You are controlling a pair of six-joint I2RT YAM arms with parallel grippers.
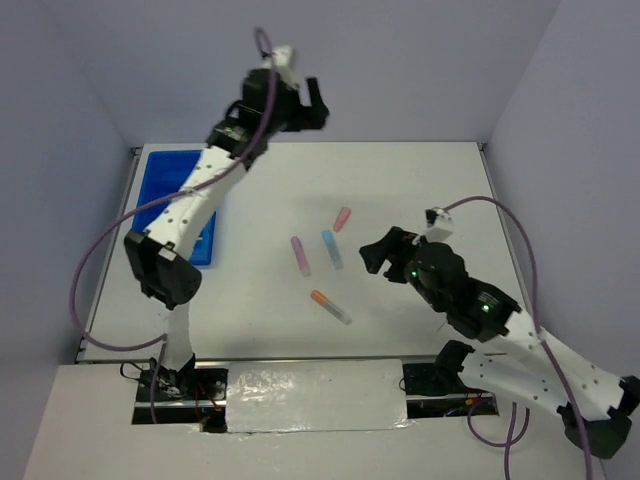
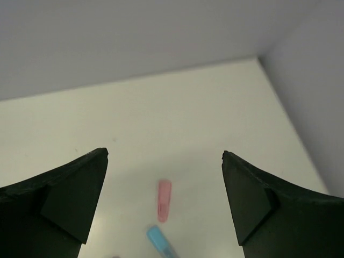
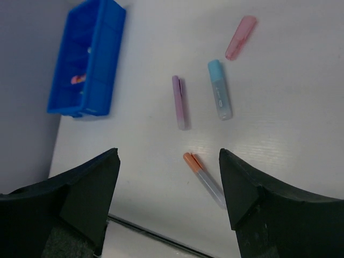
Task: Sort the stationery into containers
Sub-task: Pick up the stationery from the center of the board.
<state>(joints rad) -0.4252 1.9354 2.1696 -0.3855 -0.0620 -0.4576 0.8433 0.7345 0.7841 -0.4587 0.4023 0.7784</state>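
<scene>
Four markers lie on the white table: pink (image 1: pixel 342 218), light blue (image 1: pixel 331 248), purple (image 1: pixel 300 255) and orange-capped (image 1: pixel 329 306). The blue tray (image 1: pixel 160 185) stands at the far left, partly hidden behind my left arm. My left gripper (image 1: pixel 303 98) hangs high near the back wall, open and empty; its view looks down on the pink marker (image 2: pixel 164 200) and the light blue marker (image 2: pixel 160 242). My right gripper (image 1: pixel 376 256) is open and empty, just right of the markers. The orange-capped marker (image 3: pixel 203 174) lies below, off to its left. The tray (image 3: pixel 105 70) holds small items.
Grey walls close in the table at the back and on both sides. The table's near edge with the arm bases (image 1: pixel 310 395) runs along the bottom. My left arm (image 1: pixel 195 195) stretches over the tray's right side.
</scene>
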